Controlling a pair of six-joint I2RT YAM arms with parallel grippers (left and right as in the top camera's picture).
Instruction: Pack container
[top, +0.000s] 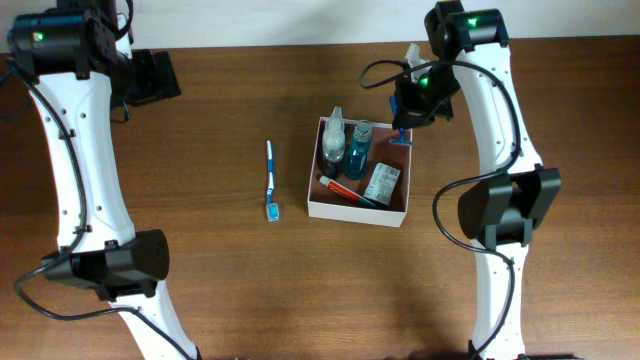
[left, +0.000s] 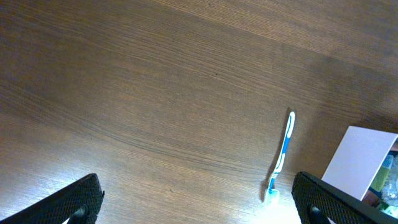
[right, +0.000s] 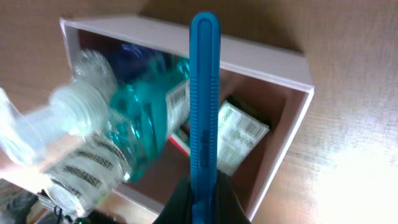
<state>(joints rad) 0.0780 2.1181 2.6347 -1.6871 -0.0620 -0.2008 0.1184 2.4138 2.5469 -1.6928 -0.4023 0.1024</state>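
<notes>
1. Surroundings: a blue-and-white plastic toothbrush (top: 271, 181) lies flat on the dark brown wood-grain worktop (top: 220, 280). It sits to the left of the square, shallow, white-walled container (top: 355, 212), near it but not touching.
2. Contents: the container holds a clear plastic bottle with a ribbed neck (right: 81, 124), a teal translucent bottle (right: 149, 118) beside it, a small green-and-white carton (right: 239, 134) and a slim red item (top: 345, 188) too small to identify. The two bottles fill the far-left part and the carton lies along the right wall.
3. Right tool (right: 200, 208): your right tool is clamped on a slim blue plastic handle (right: 204, 93). In the overhead view this looks like a razor.
4. Position: the handle hangs above the container's far-right corner. In the wrist view it crosses in front of the teal bottle and the far wall.
5. Left tool (left: 199, 202): your left tool is spread wide and holds nothing. It hangs over bare worktop at the far left, well apart from the container.
6. Surface: the worktop is glossy, with glare patches in both wrist views. A pale strip runs beyond its far edge.
</notes>
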